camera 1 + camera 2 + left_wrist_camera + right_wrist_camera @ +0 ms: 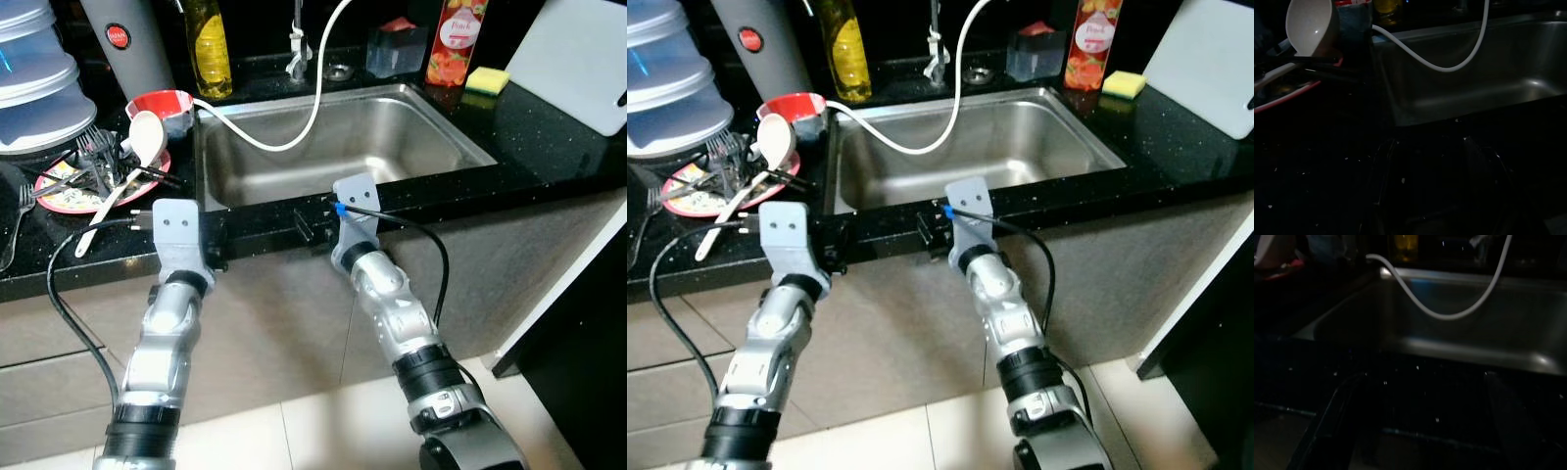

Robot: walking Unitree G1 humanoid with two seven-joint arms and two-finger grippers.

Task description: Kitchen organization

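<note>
— Black speckled countertop point(549, 137), steel sink point(343, 147) set in it. Around it?
— White hose point(294, 137) loops across the basin; pink plate point(59, 201) of forks and white ladle point(147, 137) sits left.
— Grippers?
— Left gripper point(217, 245), right gripper point(312, 223) at the front edge — both dark, fingers' spread unclear.

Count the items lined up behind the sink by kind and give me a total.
Oil bottle: 1
Juice carton: 1
Clear container: 1
Yellow sponge: 1
Total: 4
</note>
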